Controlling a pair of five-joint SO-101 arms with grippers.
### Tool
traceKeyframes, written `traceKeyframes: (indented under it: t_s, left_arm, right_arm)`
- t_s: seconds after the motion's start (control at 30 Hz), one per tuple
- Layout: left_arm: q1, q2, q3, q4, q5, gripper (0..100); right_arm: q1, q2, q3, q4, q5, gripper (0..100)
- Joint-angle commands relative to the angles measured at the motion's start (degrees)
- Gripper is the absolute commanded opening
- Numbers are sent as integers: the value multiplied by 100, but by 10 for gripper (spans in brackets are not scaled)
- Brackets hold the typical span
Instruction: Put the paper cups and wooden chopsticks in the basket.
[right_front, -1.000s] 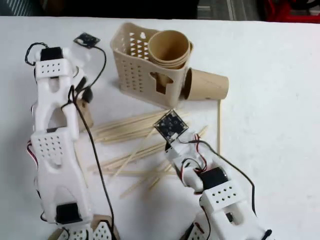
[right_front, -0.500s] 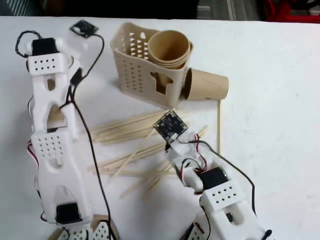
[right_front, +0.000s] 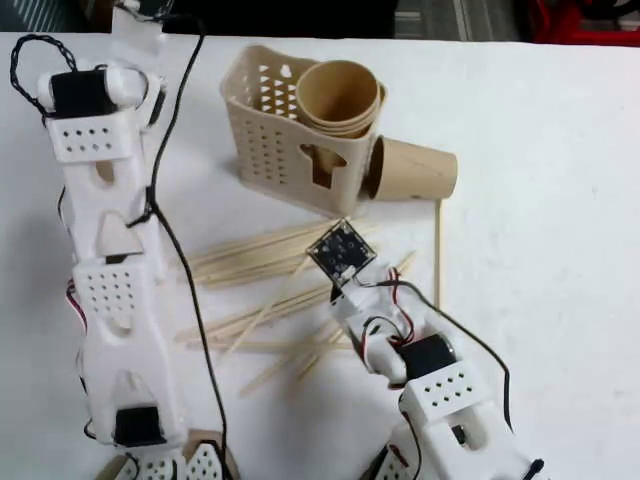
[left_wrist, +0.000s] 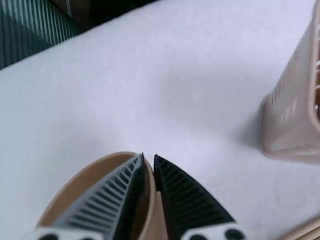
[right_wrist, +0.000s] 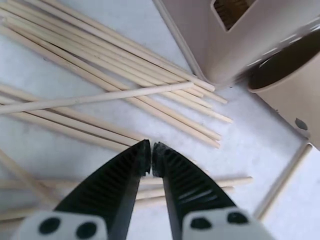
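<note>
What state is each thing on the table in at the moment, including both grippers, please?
Beige perforated plastic basket: upright on the white table.
Stacked brown paper cups: upright inside the basket.
Single brown paper cup: on its side beside the basket.
Loose wooden chopsticks: scattered flat on the table.
Left gripper: shut on the wall of a separate brown paper cup.
Right gripper: shut, empty, above the chopsticks.

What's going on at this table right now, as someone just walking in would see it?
Two robot arms are putting paper cups and wooden chopsticks into a basket. The left gripper is shut on the rim of a paper cup, above the table near the basket. The right gripper is shut on nothing, above the scattered chopsticks. A stack of cups already sits in the basket; another cup lies on its side beside it.
</note>
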Motion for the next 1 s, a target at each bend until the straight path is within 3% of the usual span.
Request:
traceKeyframes:
  t_s: [0.0, 0.37, 0.7, 0.97]
  left_arm:
    - [365, -541, -185, 35, 167, 23]
    - [1815, -2290, -114, -158, 782, 23]
    - [2905, -2448, 53, -1697, 1301, 23]
    - [3389, -1727, 545, -2796, 1424, 23]
  right_arm:
    - [-4, -110, -53, -101, 53, 25]
    - [-4, -110, -53, -101, 53, 25]
    - [-22, -110, -53, -101, 53, 25]
    - [-4, -110, -53, -101, 53, 25]
